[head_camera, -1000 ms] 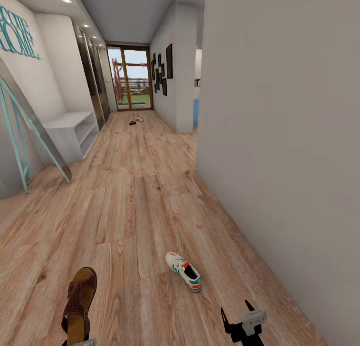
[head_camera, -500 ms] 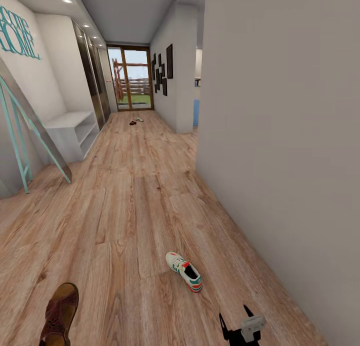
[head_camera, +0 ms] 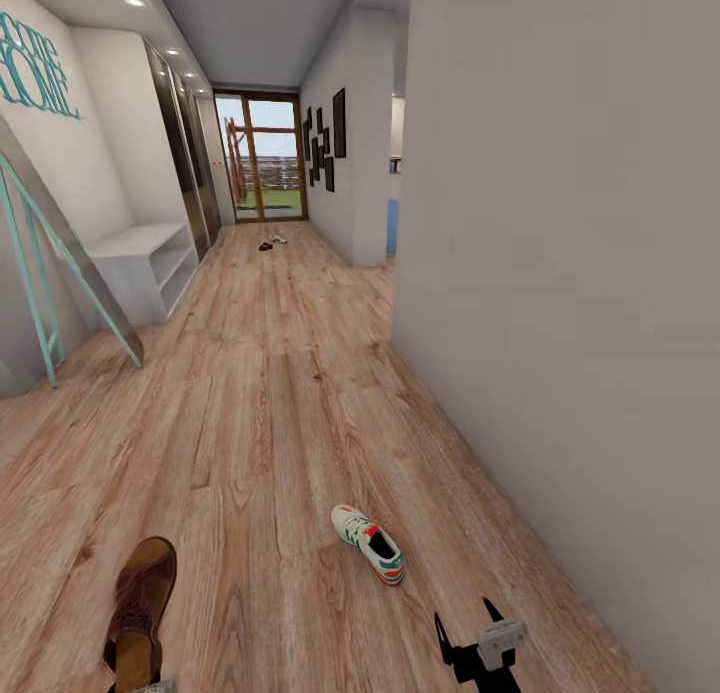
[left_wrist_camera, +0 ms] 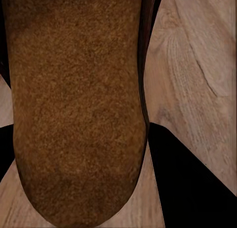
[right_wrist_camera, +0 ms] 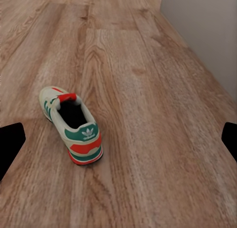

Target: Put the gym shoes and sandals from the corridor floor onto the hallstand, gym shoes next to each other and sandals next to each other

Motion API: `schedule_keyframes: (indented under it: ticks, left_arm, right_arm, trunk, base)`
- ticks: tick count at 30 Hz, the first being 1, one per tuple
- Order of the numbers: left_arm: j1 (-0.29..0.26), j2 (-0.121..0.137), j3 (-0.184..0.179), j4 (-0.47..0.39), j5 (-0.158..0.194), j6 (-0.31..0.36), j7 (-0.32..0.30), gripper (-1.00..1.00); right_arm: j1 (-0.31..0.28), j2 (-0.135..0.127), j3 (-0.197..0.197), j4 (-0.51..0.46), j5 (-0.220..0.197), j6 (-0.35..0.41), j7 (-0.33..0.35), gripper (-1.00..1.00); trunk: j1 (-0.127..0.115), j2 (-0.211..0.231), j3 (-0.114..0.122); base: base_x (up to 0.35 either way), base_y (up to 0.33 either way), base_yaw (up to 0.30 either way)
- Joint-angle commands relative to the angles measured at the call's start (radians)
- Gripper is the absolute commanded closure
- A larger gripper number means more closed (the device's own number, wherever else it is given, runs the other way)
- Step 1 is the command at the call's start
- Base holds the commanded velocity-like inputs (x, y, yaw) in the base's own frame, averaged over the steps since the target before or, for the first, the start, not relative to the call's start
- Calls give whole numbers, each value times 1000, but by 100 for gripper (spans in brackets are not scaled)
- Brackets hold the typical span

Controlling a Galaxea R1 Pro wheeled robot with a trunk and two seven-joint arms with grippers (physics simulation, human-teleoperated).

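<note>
One brown sandal (head_camera: 140,608) hangs low over the corridor floor (head_camera: 260,413) at the near left, toe pointing away, with my left gripper (head_camera: 150,685) shut on its heel end. Its tan sole (left_wrist_camera: 74,104) sits between the dark fingers (left_wrist_camera: 192,183) in the left wrist view. A white gym shoe (head_camera: 368,543) with green stripes and a red heel (right_wrist_camera: 74,127) lies on the planks just ahead of my right gripper (head_camera: 465,613), which is open and apart from it. The other sandal and gym shoe (head_camera: 272,242) lie far down the corridor. The hallstand (head_camera: 150,263) stands at the left wall.
A grey wall (head_camera: 560,273) runs close along the right. A teal-framed leaning mirror (head_camera: 60,283) stands at the left before the hallstand. Dark wardrobe doors (head_camera: 190,163) run along the left wall and a glazed door (head_camera: 262,158) closes the far end.
The held sandal dipped down and left half a second ago, then rose again toward its earlier spot. My right gripper has drifted slightly left. The gym shoe has not moved.
</note>
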Motion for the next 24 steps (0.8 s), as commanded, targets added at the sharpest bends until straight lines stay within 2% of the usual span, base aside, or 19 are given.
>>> schedule_keyframes:
  ticks: [1,7,15,16,19,24]
  left_arm:
    - [-6,0,-1,1,1,1,1,100]
    - [-41,-6,-1,0,-23,34,-1,100]
    - [-86,-49,-2,0,-61,78,-4,100]
    - [-345,-63,-2,0,-116,178,-4,100]
    - [-365,-77,-3,0,-118,186,-4,100]
    - [-375,-84,-2,0,-119,189,-10,100]
  right_arm:
    - [-1,0,8,-5,-3,4,-7,-100]
    - [-2,-1,9,-39,-3,37,-6,-100]
    - [-3,-15,8,-84,0,82,0,-100]
    - [-3,-16,8,-418,1,362,0,-100]
    - [-10,-27,8,-430,1,371,1,-100]
    - [-26,-49,8,-436,1,376,2,-100]
  trunk:
    - [0,0,-1]
    - [0,0,-1]
    - [0,0,-1]
    - [0,0,-1]
    - [0,0,-1]
    - [0,0,-1]
  base:
    - [0,0,0]
    - [0,0,0]
    - [0,0,0]
    - [0,0,0]
    - [0,0,0]
    - [0,0,0]
